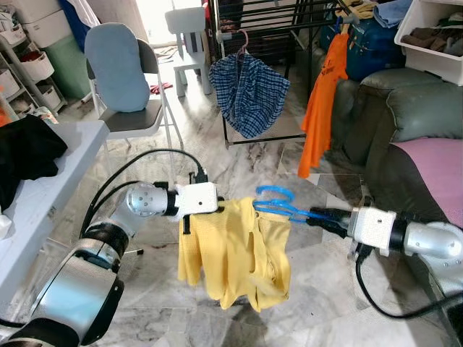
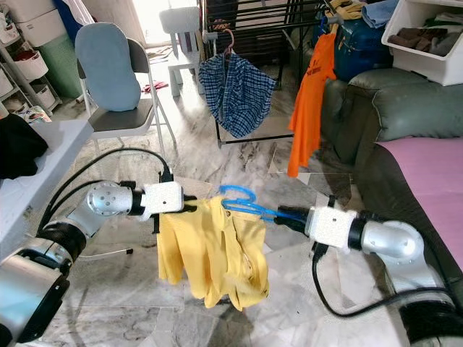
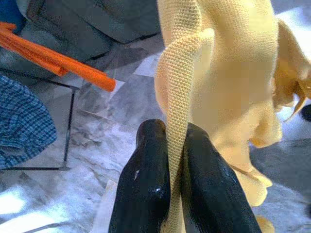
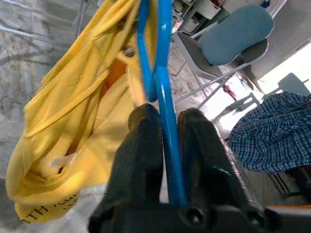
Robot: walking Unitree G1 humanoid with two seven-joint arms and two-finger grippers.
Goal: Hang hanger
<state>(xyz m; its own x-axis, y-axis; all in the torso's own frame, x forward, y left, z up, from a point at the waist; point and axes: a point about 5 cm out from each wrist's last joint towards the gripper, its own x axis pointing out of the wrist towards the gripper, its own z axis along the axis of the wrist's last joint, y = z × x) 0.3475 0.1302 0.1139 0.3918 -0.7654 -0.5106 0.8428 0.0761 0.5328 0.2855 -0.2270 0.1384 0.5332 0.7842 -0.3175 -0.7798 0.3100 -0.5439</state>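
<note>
The blue hanger (image 1: 278,201) hangs in mid-air, clamped in the right hand (image 1: 322,216), with the yellow shirt (image 1: 235,253) half on; the left hand (image 3: 177,160) pinches the shirt's edge. Dressing looks unfinished; once the shirt is fully on, carry it to the black rack (image 1: 289,29) beyond, between the plaid shirt (image 1: 249,90) and orange shirt (image 1: 322,108)

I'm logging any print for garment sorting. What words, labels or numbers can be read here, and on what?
"TH" plus further dark letters, cut off and blurred, on the lower edge of the yellow knit shirt held by the right hand on the blue plastic hanger.
Dark print on the hanging orange T-shirt: too small to read.
Nothing else legible.
</note>
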